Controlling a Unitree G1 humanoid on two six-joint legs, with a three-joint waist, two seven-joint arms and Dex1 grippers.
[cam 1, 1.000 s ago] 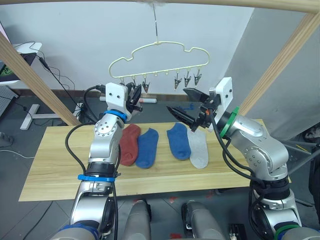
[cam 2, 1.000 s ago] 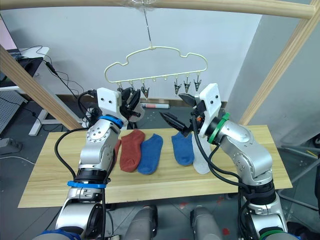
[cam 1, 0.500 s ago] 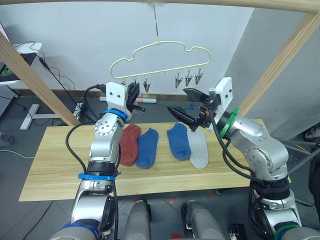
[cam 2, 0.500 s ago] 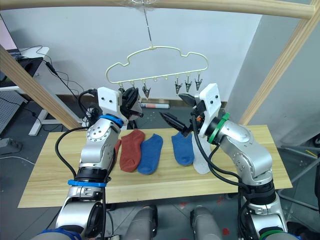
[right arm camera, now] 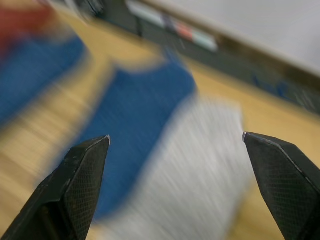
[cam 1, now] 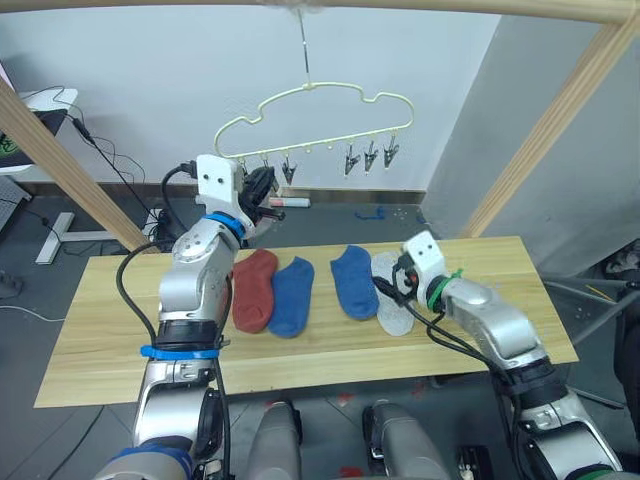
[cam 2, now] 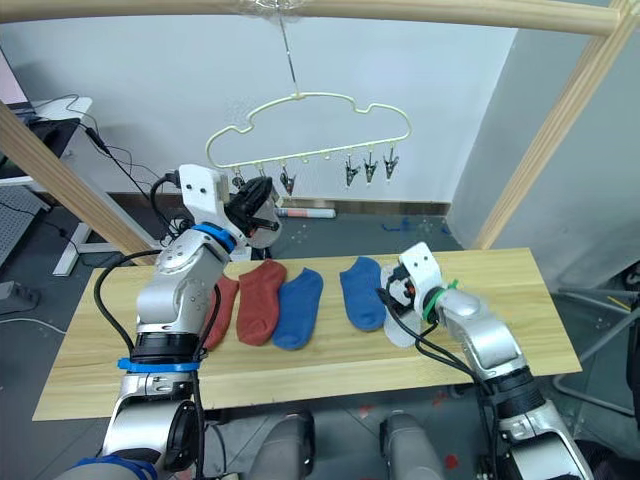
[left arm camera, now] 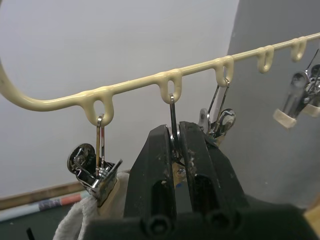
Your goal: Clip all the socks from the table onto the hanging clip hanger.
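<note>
Five short ankle socks of soft fabric lay in a row across the middle of the long light wooden plank table [cam 1: 120, 330]: two rust-red socks [cam 2: 262, 300] at the nine o'clock end, one of them partly hidden behind the left arm, then a blue sock [cam 1: 291, 296], a second blue sock [cam 1: 352, 281] and a light grey sock [cam 1: 392, 303] at the three o'clock end. The second blue one and the grey one touched along their edges.

Toward twelve o'clock from the socks, the thin pale-yellow cloud-shaped wire clip hanger [cam 1: 313, 92] hung by its hook from a round wooden pole [cam 2: 400, 12], with small grey metal clips [cam 1: 369, 155] dangling along its lower wire. In the left wrist view a scrap of pale grey-white fabric [left arm camera: 82, 220] sat under the outermost clip.

At the hanger's nine o'clock end the left gripper [left arm camera: 176, 145] was raised among the clips, its two black fingers squeezed together on one metal clip. The right gripper [right arm camera: 175, 142] was low over the table with its fingers spread wide, just above the grey sock and the neighbouring blue one; touch could not be judged.

Beyond the table at twelve o'clock, a white tube lay on the dark floor.
</note>
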